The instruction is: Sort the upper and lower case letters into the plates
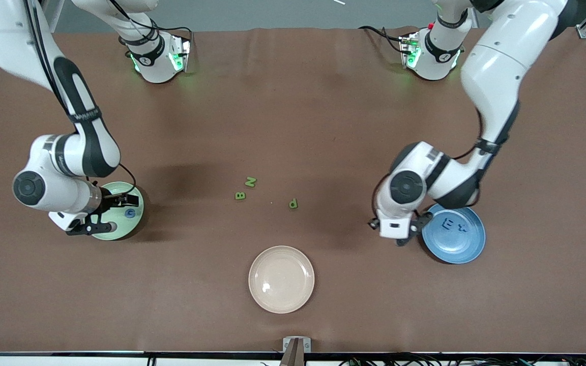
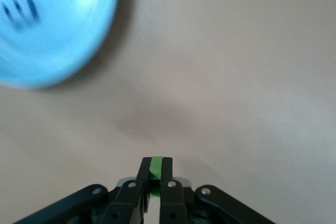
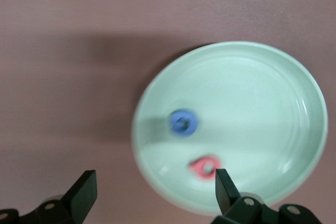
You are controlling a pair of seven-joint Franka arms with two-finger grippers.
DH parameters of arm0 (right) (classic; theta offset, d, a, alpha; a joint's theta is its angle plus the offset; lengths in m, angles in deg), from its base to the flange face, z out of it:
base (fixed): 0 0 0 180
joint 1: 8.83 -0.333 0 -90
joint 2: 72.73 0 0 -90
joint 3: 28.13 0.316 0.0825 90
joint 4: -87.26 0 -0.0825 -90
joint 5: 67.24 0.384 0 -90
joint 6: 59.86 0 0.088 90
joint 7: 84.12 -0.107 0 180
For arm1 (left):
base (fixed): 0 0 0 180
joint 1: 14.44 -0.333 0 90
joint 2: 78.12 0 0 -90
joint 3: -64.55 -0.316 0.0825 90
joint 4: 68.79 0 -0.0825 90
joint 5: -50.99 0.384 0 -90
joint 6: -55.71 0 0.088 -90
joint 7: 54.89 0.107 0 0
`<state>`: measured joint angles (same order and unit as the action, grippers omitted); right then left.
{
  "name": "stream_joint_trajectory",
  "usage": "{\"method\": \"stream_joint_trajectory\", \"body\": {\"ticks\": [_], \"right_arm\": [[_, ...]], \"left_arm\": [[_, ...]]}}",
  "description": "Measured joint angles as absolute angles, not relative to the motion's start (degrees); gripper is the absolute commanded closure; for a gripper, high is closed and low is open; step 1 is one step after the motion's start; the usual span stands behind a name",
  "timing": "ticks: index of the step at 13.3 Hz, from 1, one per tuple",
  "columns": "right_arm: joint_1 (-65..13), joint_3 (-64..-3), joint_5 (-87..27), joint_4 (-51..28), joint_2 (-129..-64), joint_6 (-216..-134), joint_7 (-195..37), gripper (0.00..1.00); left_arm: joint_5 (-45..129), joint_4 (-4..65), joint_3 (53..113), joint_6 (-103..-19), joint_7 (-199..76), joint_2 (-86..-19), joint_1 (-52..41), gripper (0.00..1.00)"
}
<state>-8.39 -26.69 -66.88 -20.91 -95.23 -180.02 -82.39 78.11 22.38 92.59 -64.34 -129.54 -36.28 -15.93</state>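
A brown bench point(image 1: 293, 101) fills nearly the whole view. Grey floor point(image 1: 272, 12) shows above it. Cables point(image 1: 425, 361) run along its lower edge.

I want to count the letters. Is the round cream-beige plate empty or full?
Empty. The front view shows the round cream-beige plate with a bare inside; the three small green letters lie on the brown table.

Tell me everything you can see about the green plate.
The green plate is round, shallow and pale mint, with a smooth, glossy look and a raised rim. It lies flat on the brown table toward the right arm's end. Inside it lie two small pieces, one blue and one pink. The right hand is over its edge, fingers open, holding nothing.
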Motion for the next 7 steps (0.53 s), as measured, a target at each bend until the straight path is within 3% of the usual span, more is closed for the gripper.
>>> {"method": "stream_joint_trajectory", "body": {"ticks": [2,5,6,7], "right_arm": [[-13.3,-26.3,-66.9,-19.8,-90.9,-173.6,-92.4,0.00],[-22.8,-25.9,-66.8,-19.9,-90.1,-172.6,-107.0,0.00],[-25.9,-25.8,-66.8,-20.0,-90.6,-173.9,-111.0,0.00],[-29.0,-25.8,-66.7,-20.0,-91.3,-175.7,-114.4,0.00]], "left_arm": [[81.1,22.5,92.6,-64.0,-125.1,-36.3,-20.3,0.99],[83.0,22.7,92.6,-63.9,-119.9,-36.3,-23.8,0.93],[83.1,22.8,92.5,-63.8,-118.3,-36.3,-24.7,0.85],[83.1,22.9,92.5,-63.7,-117.0,-36.3,-25.5,0.70]]}}
